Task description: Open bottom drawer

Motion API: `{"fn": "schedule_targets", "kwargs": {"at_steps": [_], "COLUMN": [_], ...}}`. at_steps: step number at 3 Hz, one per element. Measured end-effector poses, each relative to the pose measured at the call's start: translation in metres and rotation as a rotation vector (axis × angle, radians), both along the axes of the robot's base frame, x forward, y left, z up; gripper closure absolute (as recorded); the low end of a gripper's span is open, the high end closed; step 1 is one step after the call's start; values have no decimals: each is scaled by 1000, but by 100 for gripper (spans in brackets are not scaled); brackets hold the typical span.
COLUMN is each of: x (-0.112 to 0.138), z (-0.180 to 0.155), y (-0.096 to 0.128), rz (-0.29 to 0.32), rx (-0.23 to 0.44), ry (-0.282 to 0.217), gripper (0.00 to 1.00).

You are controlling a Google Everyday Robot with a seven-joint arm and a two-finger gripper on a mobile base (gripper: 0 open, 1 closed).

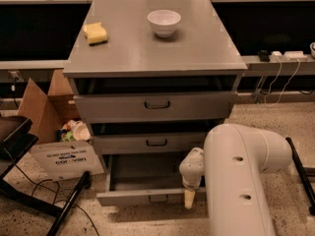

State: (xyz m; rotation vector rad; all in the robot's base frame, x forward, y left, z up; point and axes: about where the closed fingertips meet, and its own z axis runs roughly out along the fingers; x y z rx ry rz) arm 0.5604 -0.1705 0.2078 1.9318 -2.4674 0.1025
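Since the bottom drawer (133, 197) stands pulled well out of the cabinet (147, 53), low in the centre of the frame with its grey inside showing, we judge the opening nearly or fully done. The gripper (189, 198) hangs at the right end of the drawer's front panel, just beside its small dark handle (158, 198), under the white arm (241, 181) filling the lower right. It is open and grasps nothing. The next move, as we see it, calls for a short last pull if travel remains, then a clean retreat. On the white box (66, 159) at lower left, the larger word looks like "corovan"; the smaller line above it we cannot read.
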Motion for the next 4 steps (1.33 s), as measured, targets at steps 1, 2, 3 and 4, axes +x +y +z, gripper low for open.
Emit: {"fn": "schedule_targets", "kwargs": {"at_steps": [1, 2, 3, 4], "x": [-29, -102, -101, -100], "z": [-21, -51, -47, -40], "y": [-7, -31, -31, -31], "rz": [-14, -67, -68, -68], "rx": [-37, -99, -100, -100], "ry": [57, 204, 206, 206], "gripper": [0, 17, 41, 63]}}
